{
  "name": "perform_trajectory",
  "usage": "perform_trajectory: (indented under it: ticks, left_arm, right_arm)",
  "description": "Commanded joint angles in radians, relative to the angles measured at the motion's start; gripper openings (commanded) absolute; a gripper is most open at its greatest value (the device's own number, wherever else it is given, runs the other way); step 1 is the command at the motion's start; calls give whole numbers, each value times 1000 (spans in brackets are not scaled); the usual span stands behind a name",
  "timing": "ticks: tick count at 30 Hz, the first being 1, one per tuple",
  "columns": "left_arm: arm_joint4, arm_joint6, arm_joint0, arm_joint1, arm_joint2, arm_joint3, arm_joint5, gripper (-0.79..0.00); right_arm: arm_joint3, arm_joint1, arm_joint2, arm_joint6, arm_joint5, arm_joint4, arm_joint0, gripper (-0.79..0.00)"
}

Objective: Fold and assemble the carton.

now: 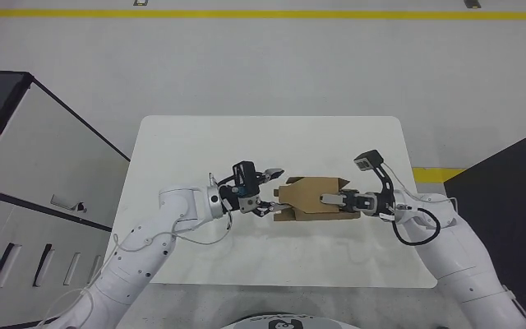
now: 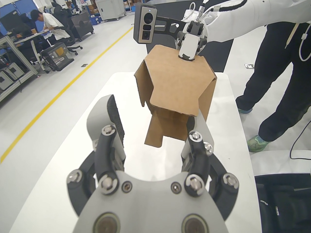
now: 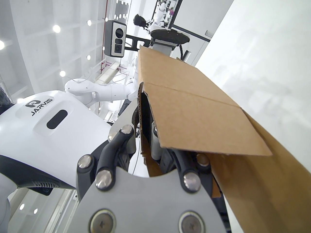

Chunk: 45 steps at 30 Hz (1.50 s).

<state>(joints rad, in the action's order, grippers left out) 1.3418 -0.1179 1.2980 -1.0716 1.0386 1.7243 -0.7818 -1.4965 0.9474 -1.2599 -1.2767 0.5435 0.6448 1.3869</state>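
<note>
1. the carton [image 1: 311, 196] is at the middle of the table [image 1: 197, 156], between both grippers.
2. the right gripper [image 1: 335, 199] clamps one end; the left gripper [image 1: 273, 192] is spread wide at the loose flaps [image 2: 173, 103].
3. it looks light and stiff, likely bending only along the scores, so take flaps near their edges.

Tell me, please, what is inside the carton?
Bare cardboard inner faces show at the carton's open end. A flap folded across it covers the rest, so any contents cannot be seen.

White table [image 1: 345, 140], grey cabinet [image 1: 49, 156] just beside it, yellow floor line [image 1: 263, 14] well beyond
</note>
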Motion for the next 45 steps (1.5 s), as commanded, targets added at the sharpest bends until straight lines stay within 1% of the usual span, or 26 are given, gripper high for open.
perform_trajectory:
  ticks: [1, 8, 14, 24, 36, 45]
  left_arm:
    - [-2, -4, 4, 1, 9, 1, 10, -228]
    - [1, -26, 19, 4, 35, 9, 49, -215]
    - [4, -46, 20, 3, 39, 5, 62, -206]
    - [25, -105, 20, 0, 44, -5, 108, -231]
    - [61, -126, 33, -1, 53, 4, 151, -262]
    - [71, -128, 34, -2, 48, 13, 145, -259]
  right_arm:
    - [3, -2, 1, 4, 4, 2, 0, -785]
    - [6, -9, 10, 8, 8, 15, -2, -785]
    - [-9, -15, 22, 2, 2, 39, 2, -785]
    - [-35, -27, 37, -16, -16, 52, 6, -785]
    - [-70, -45, 53, -35, -35, 60, 7, -785]
    - [-86, -57, 74, -45, -45, 64, 4, -785]
